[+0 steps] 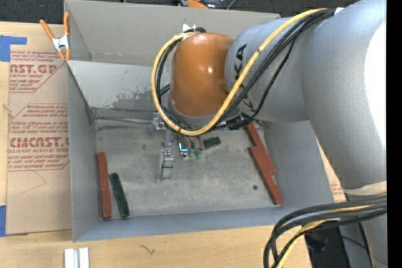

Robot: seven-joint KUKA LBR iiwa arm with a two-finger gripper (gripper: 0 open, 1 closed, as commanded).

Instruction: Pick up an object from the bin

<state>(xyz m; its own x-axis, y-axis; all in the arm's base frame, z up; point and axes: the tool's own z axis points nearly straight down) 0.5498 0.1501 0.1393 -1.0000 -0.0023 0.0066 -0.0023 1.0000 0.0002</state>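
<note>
Hovering gripper (166, 163) seemingly over bare bin (207, 188) floor; clenched or released, can't tell. Risk: closing on nothing.

green piece (211, 142): half under arm (326, 72) | right red-brown bar (264, 167): top end behind arm | arm: cut by right edge

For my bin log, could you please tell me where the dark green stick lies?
The dark green stick lies on the bin floor at the view's lower left, close beside a reddish-brown stick on its left.
</note>
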